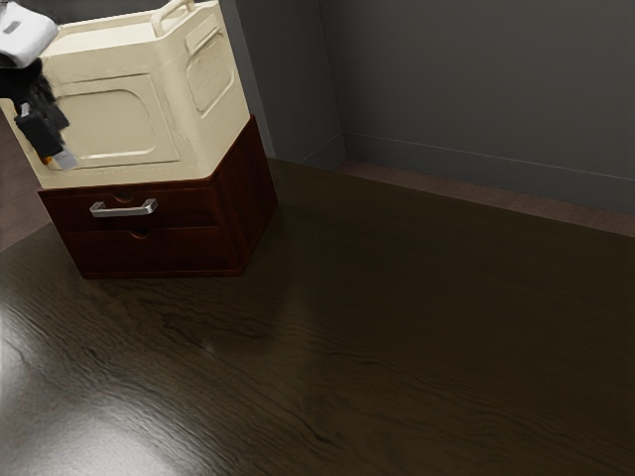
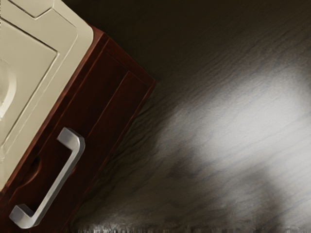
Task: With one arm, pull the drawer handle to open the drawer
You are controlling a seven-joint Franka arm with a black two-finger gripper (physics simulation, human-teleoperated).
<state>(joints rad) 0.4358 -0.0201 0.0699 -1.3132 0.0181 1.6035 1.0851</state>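
The pincer [image 1: 60, 161] hangs above the metal handle [image 1: 124, 208], apart from it; whether it is open or closed, and how far, cannot be told, and no held object is visible. The handle lies below the pincer, toward the exterior view's right, mounted on the upper drawer [image 1: 185, 205]. Judged by form, the handle is stiff, sturdy and somewhat slippery; the drawer should slide with modest weight. Preferred hold: mid-bar, across its long sides.
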